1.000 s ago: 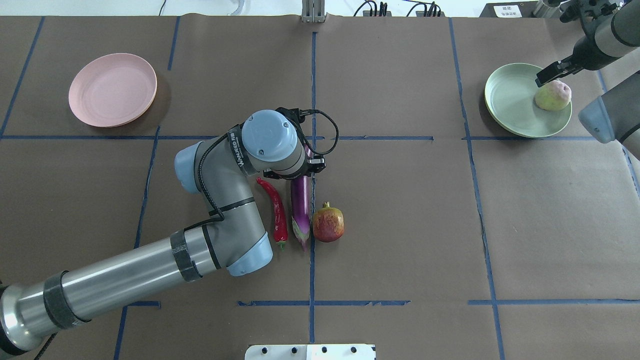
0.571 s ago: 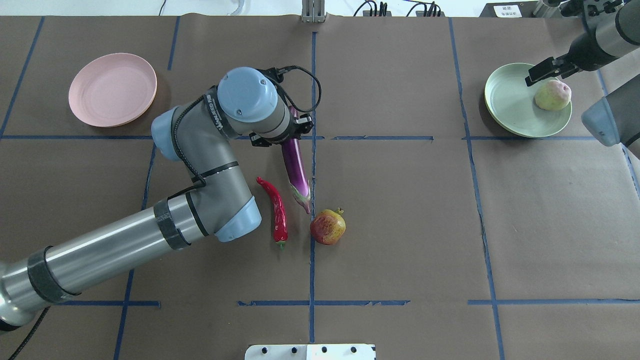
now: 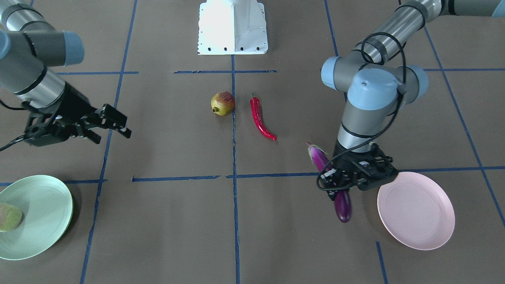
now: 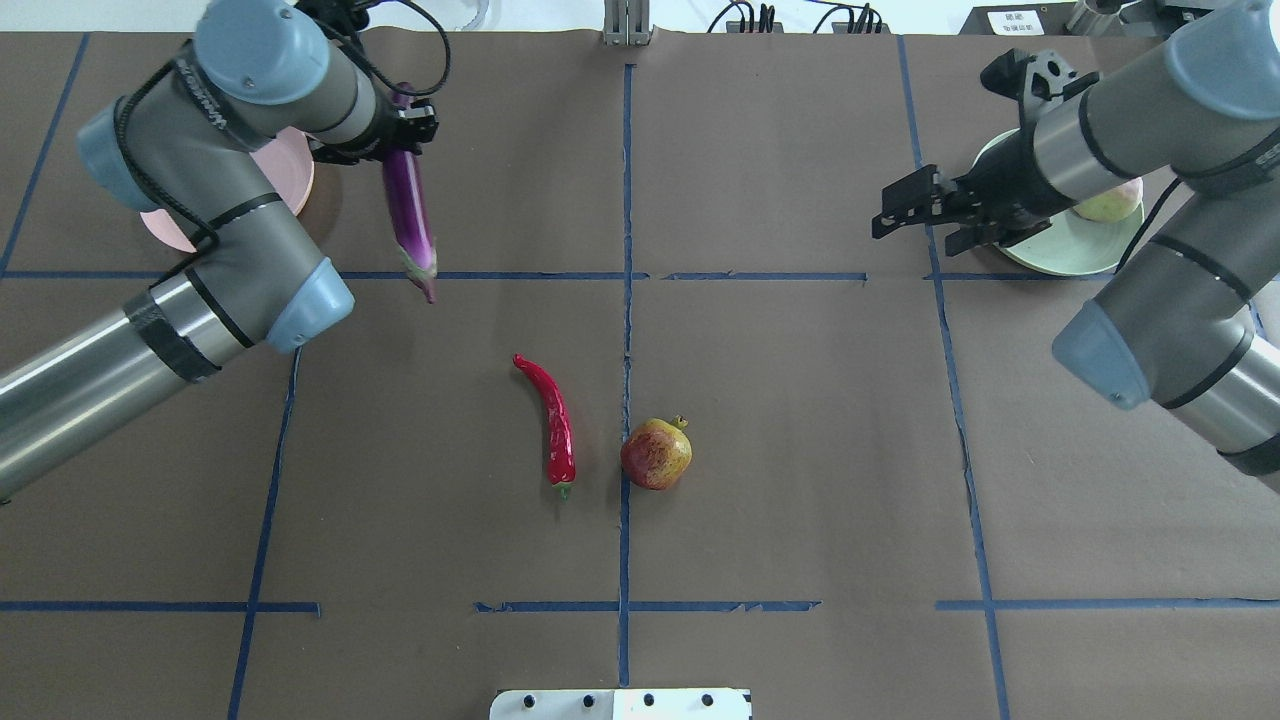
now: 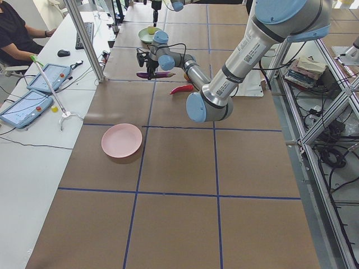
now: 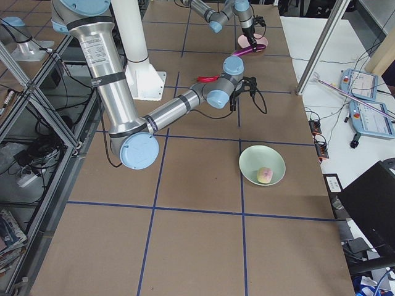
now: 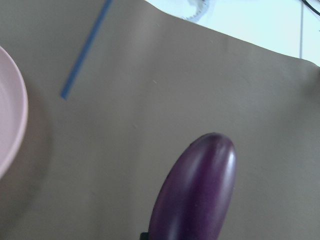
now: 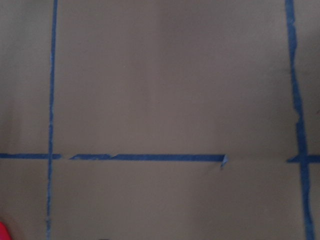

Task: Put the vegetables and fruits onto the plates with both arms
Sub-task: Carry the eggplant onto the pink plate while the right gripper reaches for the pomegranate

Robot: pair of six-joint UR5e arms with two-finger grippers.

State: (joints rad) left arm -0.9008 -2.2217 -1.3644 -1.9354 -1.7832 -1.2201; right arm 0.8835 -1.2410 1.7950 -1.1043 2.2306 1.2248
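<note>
**Carrying eggplant to pink plate**

Gripping purple eggplant point(image 3: 342, 203) in left gripper point(image 3: 357, 173), clear of the table, just beside pink plate point(image 3: 418, 221), not over it yet. Holding right gripper point(image 4: 915, 225) wide and empty near mint plate point(image 6: 250, 161), with pale green fruit point(image 6: 265, 175) already on it. Leaving red chili point(image 4: 555, 420) and pomegranate point(image 4: 656, 453) on the table, mid-field. Next: shift over plate centre, lower, release. Probably align the length to limit overhang.

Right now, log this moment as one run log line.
left gripper: shut on eggplant, airborne beside pink plate | right gripper: open, empty | pale green fruit: on mint plate | chili, pomegranate: on table
</note>
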